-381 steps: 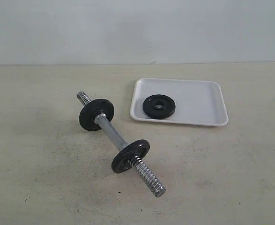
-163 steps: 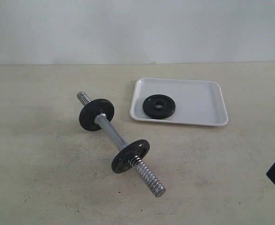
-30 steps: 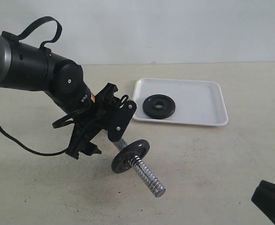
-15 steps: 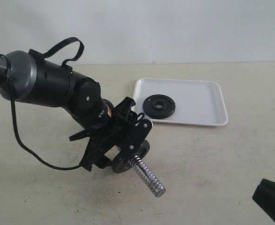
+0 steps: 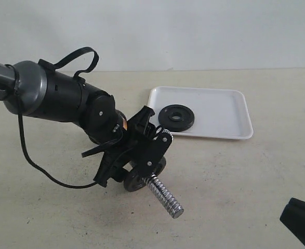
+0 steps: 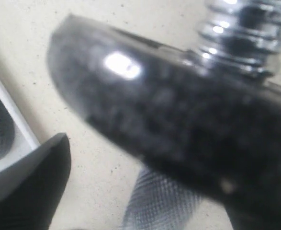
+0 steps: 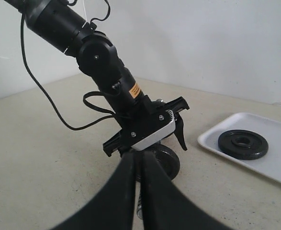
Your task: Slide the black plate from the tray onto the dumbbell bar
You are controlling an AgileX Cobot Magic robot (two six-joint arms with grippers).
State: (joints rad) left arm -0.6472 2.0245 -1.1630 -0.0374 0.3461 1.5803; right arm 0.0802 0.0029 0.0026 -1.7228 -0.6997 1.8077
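Note:
The black plate [image 5: 176, 117] lies flat at the near left of the white tray [image 5: 220, 111], also seen in the right wrist view as the black plate [image 7: 242, 143] on the tray [image 7: 279, 165]. The dumbbell bar [image 5: 164, 194] rests on the table, with only its near threaded end showing past my left arm. My left gripper [image 5: 136, 163] stands open, down over the bar's knurled middle [image 6: 157, 201], right behind a black disc [image 5: 142, 179] that sits on the bar. One finger [image 6: 30, 191] shows beside the bar. My right gripper [image 7: 136, 158] is shut and empty, low at the front right.
The disc [image 6: 178, 115] on the bar fills the left wrist view, blurred and very close. A second disc farther up the bar is hidden by the left arm [image 5: 53, 98]. A cable [image 5: 43, 168] loops down beside that arm. A pale wall stands behind the table.
My left gripper has moved right and down along the bar, to just behind the near disc. The right gripper has hardly shifted. The black plate has stayed in the tray.

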